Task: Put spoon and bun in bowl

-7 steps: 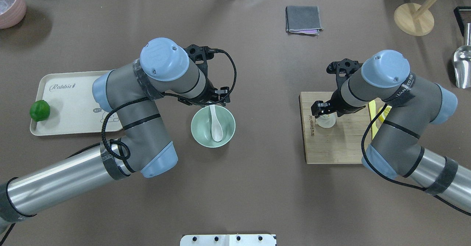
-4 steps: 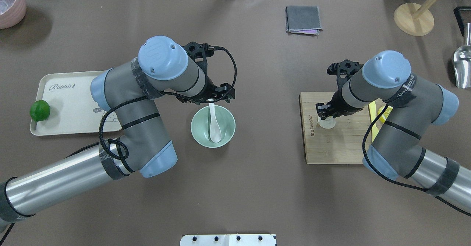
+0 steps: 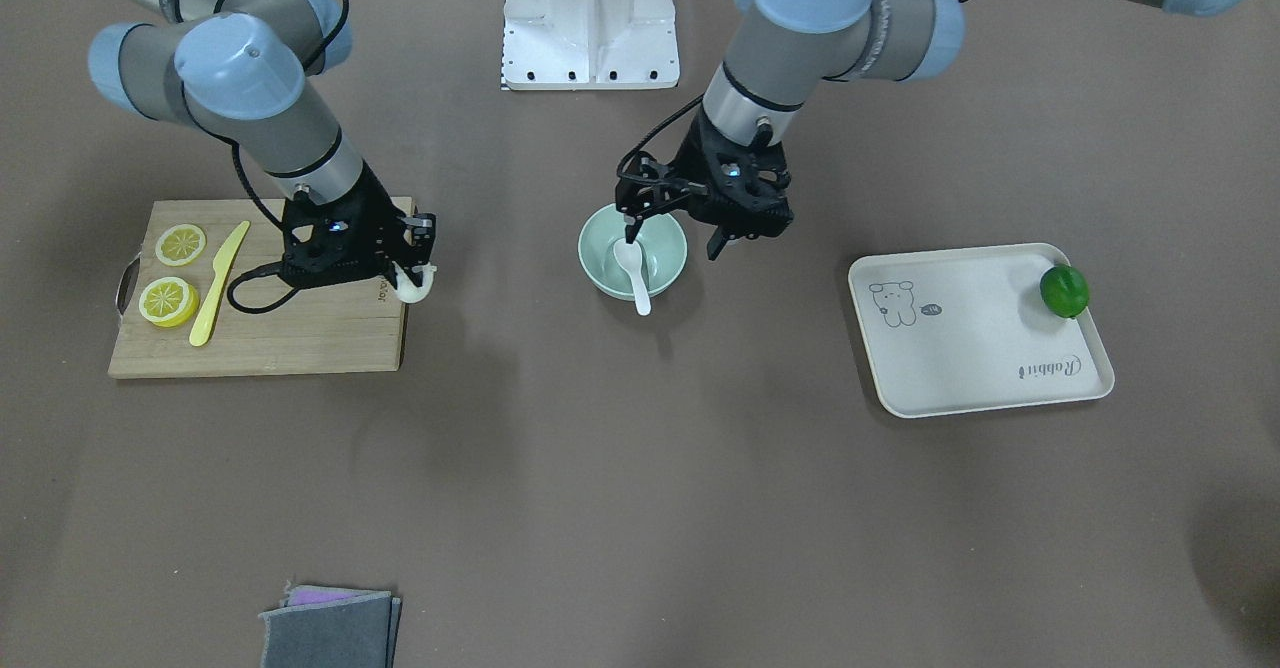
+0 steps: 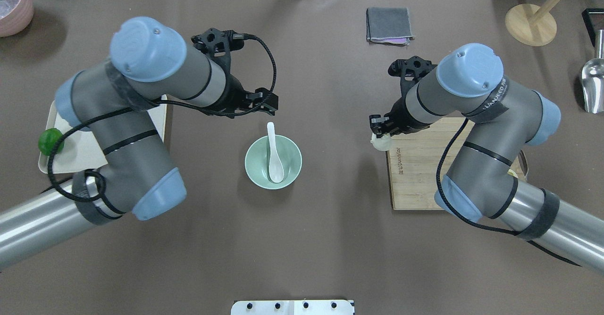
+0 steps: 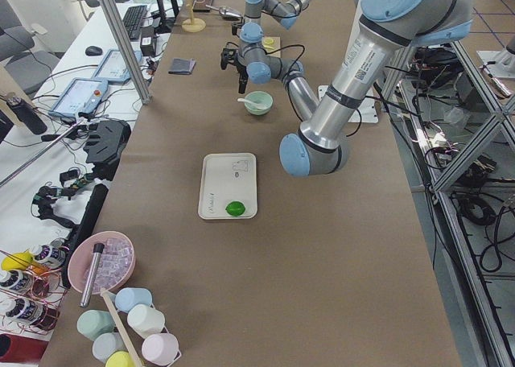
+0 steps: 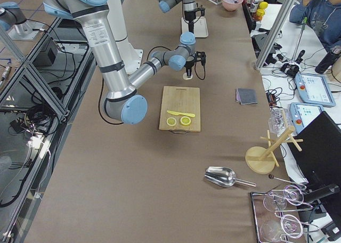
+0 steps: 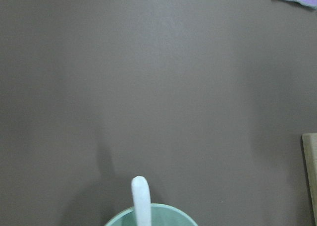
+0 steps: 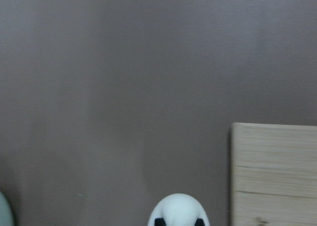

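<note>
The white spoon (image 4: 272,157) lies in the mint-green bowl (image 4: 252,169), scoop inside and handle over the far rim. My left gripper (image 4: 264,103) is open and empty, raised above the table just beyond the bowl; the front-facing view shows its fingers (image 3: 628,228) spread apart. The left wrist view shows the spoon handle (image 7: 140,198) and the bowl rim (image 7: 168,217) at its bottom edge. My right gripper (image 4: 380,133) is shut on the white bun (image 4: 380,143) and holds it in the air over the cutting board's edge nearest the bowl. The bun also shows in the right wrist view (image 8: 178,208).
A wooden cutting board (image 4: 424,178) carries two lemon slices (image 3: 180,244) and a yellow knife (image 3: 220,283). A beige tray (image 3: 975,333) with a lime (image 3: 1064,291) lies on the bowl's other side. A grey cloth (image 4: 389,25), a wooden stand (image 4: 531,25) and a metal scoop (image 4: 593,86) sit farther back.
My left gripper has left the spoon handle and risen back away from the bowl. My right gripper has lifted the bun off the board and carried it toward the bowl.
</note>
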You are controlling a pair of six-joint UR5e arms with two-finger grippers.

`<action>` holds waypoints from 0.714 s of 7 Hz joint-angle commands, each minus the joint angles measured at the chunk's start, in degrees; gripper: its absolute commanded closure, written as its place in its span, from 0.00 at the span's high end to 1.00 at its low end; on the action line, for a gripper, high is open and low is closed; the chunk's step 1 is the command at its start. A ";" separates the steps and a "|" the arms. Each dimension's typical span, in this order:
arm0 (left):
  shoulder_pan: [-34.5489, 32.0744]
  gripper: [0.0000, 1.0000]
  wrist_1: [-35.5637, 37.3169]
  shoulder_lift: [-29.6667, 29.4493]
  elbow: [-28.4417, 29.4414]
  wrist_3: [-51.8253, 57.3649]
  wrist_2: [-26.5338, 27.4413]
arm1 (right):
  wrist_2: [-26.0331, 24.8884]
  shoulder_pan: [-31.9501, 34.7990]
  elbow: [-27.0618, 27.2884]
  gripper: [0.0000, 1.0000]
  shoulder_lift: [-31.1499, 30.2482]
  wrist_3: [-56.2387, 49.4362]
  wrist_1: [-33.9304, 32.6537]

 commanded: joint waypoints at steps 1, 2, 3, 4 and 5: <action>-8.05 0.98 -0.07 7.96 -4.44 11.93 -7.18 | -7.05 -6.49 -2.69 0.00 9.15 11.72 -0.07; -12.27 0.98 -0.25 11.29 -4.36 18.76 -10.78 | -9.35 -8.96 -4.97 0.00 12.58 15.16 -0.07; -14.66 0.98 -0.25 12.63 -3.84 23.87 -11.60 | -12.07 -11.07 -7.61 0.00 15.57 16.15 0.11; -14.95 0.98 -0.07 12.56 -3.57 24.88 -11.52 | -12.53 -12.22 -9.11 0.00 17.43 17.12 0.46; -15.13 0.98 -0.07 12.47 -3.57 24.89 -11.52 | -13.75 -12.84 -11.65 0.86 19.45 19.39 0.55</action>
